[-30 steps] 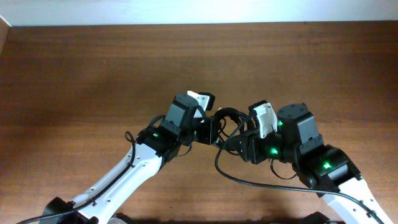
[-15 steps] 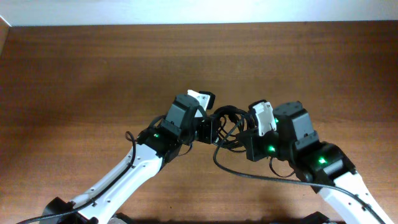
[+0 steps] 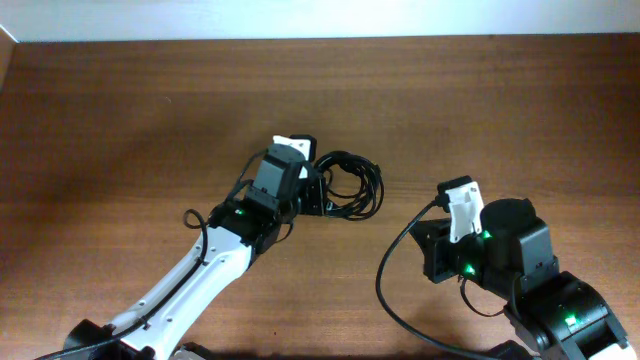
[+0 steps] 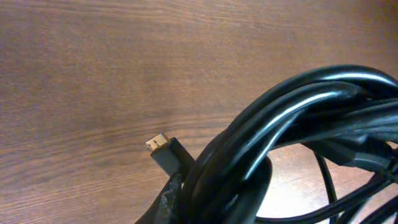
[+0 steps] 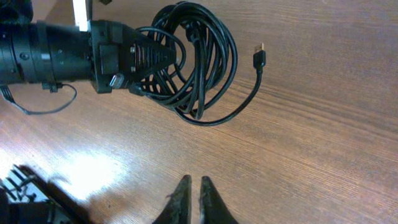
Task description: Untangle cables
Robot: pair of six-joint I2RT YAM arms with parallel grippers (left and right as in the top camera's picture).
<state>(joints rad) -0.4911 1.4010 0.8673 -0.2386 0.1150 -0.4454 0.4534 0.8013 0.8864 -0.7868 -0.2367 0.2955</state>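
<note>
The cables [image 3: 352,186] are a coiled bundle of thin black cords held above the wooden table [image 3: 150,110], just right of my left gripper [image 3: 320,192]. My left gripper is shut on the bundle's left side; this also shows in the right wrist view [image 5: 140,62]. In the left wrist view the cords [image 4: 292,118] fill the right half, with a small plug [image 4: 163,149] sticking out beside the jaw [image 4: 169,202]. In the right wrist view the bundle [image 5: 202,62] has one loose plug end [image 5: 260,57] trailing right. My right gripper [image 5: 193,184] is shut, empty, well short of the bundle.
The right arm [image 3: 500,250] sits at the lower right of the table. Its own thicker black wire [image 3: 385,285] loops over the table in front of it. The left arm [image 3: 200,270] reaches in diagonally from the lower left.
My right gripper has drawn back from the bundle toward the lower right, empty. My left gripper has carried the bundle slightly up and left.
</note>
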